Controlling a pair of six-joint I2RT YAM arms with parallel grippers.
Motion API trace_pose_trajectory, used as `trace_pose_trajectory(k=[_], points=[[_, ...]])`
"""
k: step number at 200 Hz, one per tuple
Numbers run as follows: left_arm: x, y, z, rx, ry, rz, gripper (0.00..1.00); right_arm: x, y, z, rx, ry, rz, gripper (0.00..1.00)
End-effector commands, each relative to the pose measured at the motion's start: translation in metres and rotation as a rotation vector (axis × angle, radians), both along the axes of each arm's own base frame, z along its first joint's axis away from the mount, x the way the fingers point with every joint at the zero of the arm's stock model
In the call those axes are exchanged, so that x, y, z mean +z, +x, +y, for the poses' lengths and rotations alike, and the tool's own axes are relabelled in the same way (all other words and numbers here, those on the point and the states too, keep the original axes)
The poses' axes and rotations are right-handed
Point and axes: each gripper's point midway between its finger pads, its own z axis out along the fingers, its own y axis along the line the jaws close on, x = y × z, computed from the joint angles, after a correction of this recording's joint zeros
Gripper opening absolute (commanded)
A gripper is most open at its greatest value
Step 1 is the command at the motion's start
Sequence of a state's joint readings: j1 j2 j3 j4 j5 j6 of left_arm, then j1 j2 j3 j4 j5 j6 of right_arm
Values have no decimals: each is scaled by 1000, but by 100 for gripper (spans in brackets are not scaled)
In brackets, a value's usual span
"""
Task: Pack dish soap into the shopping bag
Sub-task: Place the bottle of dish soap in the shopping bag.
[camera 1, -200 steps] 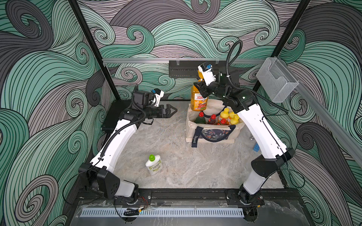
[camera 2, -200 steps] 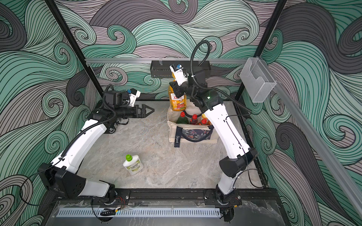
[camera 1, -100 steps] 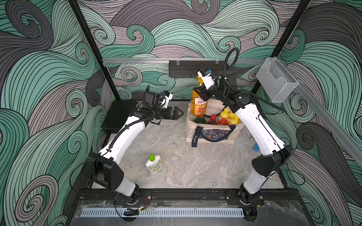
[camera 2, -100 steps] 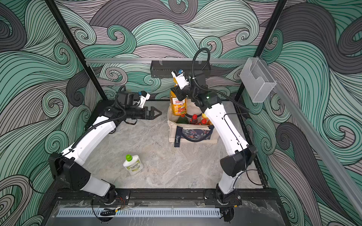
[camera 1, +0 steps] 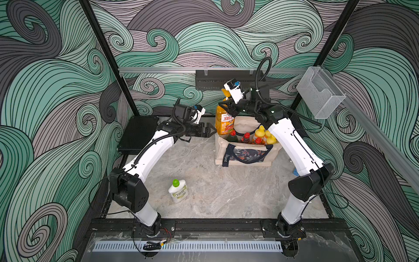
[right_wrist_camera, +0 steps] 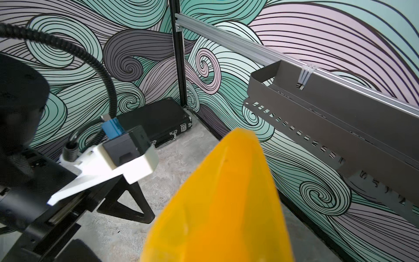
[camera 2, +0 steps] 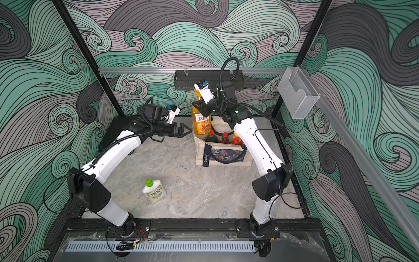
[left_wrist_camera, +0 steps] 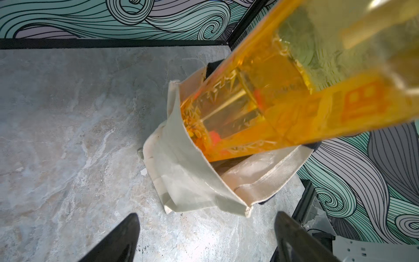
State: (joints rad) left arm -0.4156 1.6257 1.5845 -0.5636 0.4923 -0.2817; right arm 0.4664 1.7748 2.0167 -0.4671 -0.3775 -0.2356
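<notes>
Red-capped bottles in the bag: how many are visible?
3, inside the shopping bag: dark green bottle beside the tall orange bottle, middle bottle, third bottle by the yellow caps. Others may be hidden.

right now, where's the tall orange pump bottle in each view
Top view: tall orange pump bottle near centre, lower end in the shopping bag.
Top view: same spot, slightly further left.
Left wrist: close, blurred, running into the bag mouth.
Right wrist: its orange pump top, large in the foreground.
Shared landmark: left end effector, open, beside the bottle in all four.
</notes>
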Motion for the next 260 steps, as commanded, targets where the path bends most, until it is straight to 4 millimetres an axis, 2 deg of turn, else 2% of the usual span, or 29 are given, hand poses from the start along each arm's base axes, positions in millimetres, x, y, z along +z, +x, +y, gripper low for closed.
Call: trace_pose_trajectory(k=[1,20,37,61,98,152,218,238,260], points=[[8,4,-9,-15,-2,-22,89,73,-33,-4,63,131,-209,0],[6,5,-15,-27,-4,-17,84,70,-38,-7,72,139,-224,0],[2,3,-19,-39,0,-6,75,71,-41,-6,102,154,-220,0],[0,-3,-16,-38,26,-6,64,77,-33,-11,117,213,-209,0],[8,-12,4,-2,95,-65,65,78,-23,-12,138,233,-214,0],[8,-18,7,-5,100,-62,65,56,-21,-6,176,235,-187,0],[4,-15,5,0,93,-59,65,21,-21,-28,39,160,-137,0],[3,-8,8,37,97,-59,72,12,-20,-37,-13,139,-127,0],[3,0,7,60,81,-57,75,1,-19,-43,-52,131,-128,0]])
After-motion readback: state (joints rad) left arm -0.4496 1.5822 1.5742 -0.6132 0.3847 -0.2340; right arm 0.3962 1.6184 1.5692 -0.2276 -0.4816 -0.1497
